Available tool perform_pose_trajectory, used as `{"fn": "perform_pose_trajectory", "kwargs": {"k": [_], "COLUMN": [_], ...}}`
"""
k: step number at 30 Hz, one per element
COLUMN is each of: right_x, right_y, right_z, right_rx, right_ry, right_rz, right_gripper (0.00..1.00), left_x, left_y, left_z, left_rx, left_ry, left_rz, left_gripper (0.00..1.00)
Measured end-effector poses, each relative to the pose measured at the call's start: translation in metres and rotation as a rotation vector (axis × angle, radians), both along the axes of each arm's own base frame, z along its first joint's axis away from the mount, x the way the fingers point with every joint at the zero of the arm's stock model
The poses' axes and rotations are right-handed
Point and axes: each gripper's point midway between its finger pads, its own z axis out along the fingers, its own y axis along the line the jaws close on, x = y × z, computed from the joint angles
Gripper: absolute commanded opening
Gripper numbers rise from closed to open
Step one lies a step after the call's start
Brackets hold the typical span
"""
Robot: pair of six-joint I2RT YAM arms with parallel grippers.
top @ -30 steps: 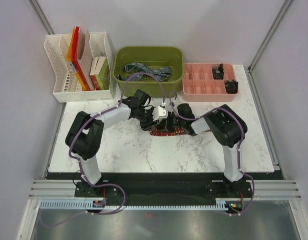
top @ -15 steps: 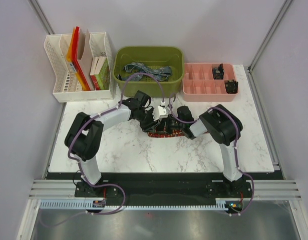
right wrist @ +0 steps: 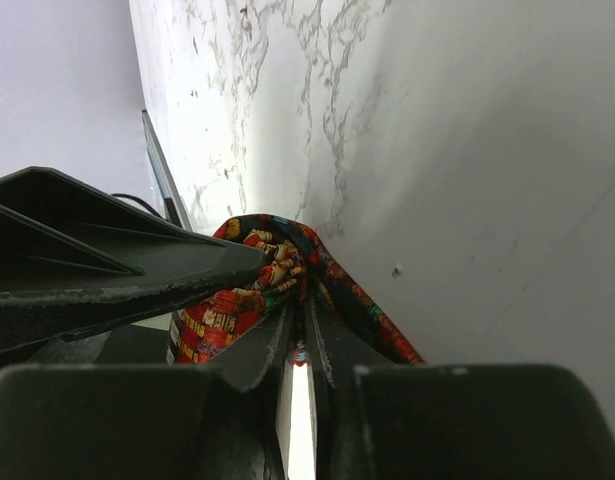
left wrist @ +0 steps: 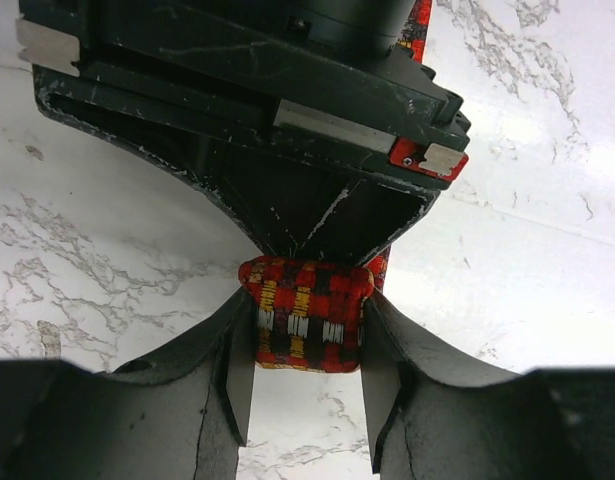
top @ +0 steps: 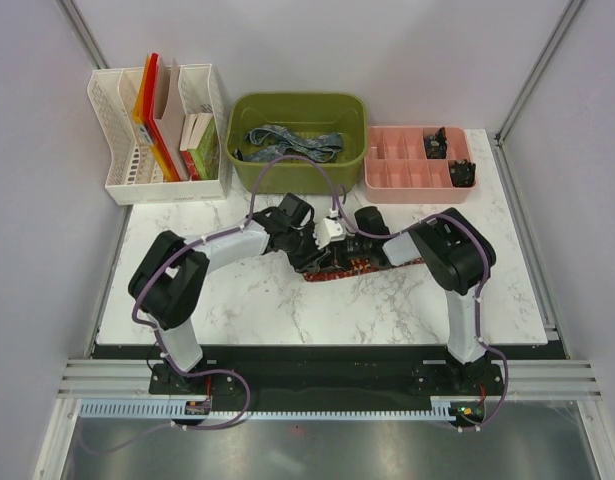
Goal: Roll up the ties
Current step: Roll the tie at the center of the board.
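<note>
The red, orange and dark patterned tie lies mid-table between both grippers, partly rolled. My left gripper clamps the rolled end between its fingers; the right gripper's body fills the space just beyond it. My right gripper is shut on a fold of the same tie, pinched thin at its fingertips, with the left gripper's finger pressing alongside. The blue-grey tie lies bunched in the green bin.
A green bin stands at the back centre. A pink divided tray with small dark items is at the back right. A white file rack with books stands at the back left. White marble table.
Both grippers and the tie between them have shifted slightly right and toward the near side. The left arm has stretched further right. Both grips hold.
</note>
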Motion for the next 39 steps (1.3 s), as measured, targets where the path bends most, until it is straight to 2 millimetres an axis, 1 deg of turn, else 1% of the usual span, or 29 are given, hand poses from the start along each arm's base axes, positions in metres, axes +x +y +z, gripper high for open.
{"fn": "perform_pose_trajectory", "kwargs": {"k": [5, 12, 15, 18, 19, 23, 26, 30, 32, 35, 37, 39], "right_x": [-0.001, -0.004, -0.003, -0.001, 0.0, 0.01, 0.018, 0.021, 0.021, 0.023, 0.025, 0.026], "right_y": [-0.005, -0.013, -0.013, -0.015, -0.017, -0.029, -0.036, -0.044, -0.048, -0.053, -0.055, -0.055], "right_z": [0.002, 0.003, 0.004, 0.005, 0.006, 0.012, 0.017, 0.021, 0.021, 0.023, 0.027, 0.035], "right_rx": [-0.007, -0.015, -0.009, -0.005, -0.005, -0.017, -0.025, -0.038, -0.044, -0.045, -0.037, -0.023], "right_ry": [-0.007, -0.026, -0.033, -0.037, -0.04, -0.065, -0.086, -0.095, -0.089, -0.07, -0.064, -0.065], "right_rz": [0.002, -0.017, -0.02, -0.02, -0.021, -0.037, -0.052, -0.058, -0.061, -0.074, -0.087, -0.101], "right_gripper": [0.24, 0.25, 0.29, 0.35, 0.37, 0.4, 0.4, 0.4, 0.42, 0.52, 0.57, 0.59], "left_x": [-0.002, -0.01, -0.01, -0.01, -0.01, -0.015, -0.017, -0.017, -0.017, -0.016, -0.015, -0.013], "left_y": [-0.003, -0.002, -0.001, 0.001, 0.001, 0.006, 0.006, 0.006, 0.006, 0.005, 0.005, 0.004], "left_z": [0.001, 0.0, 0.001, 0.001, 0.0, -0.007, -0.008, -0.009, -0.01, -0.011, -0.012, -0.013], "left_rx": [-0.01, -0.036, -0.043, -0.039, -0.035, -0.009, 0.005, 0.016, 0.025, 0.043, 0.056, 0.067], "left_ry": [-0.005, -0.022, -0.033, -0.043, -0.045, -0.045, -0.062, -0.085, -0.096, -0.111, -0.122, -0.131], "left_rz": [0.042, 0.077, 0.082, 0.085, 0.086, 0.073, 0.042, 0.003, -0.022, -0.063, -0.095, -0.121], "left_gripper": [0.36, 0.35, 0.34, 0.34, 0.33, 0.32, 0.32, 0.31, 0.31, 0.31, 0.31, 0.31]}}
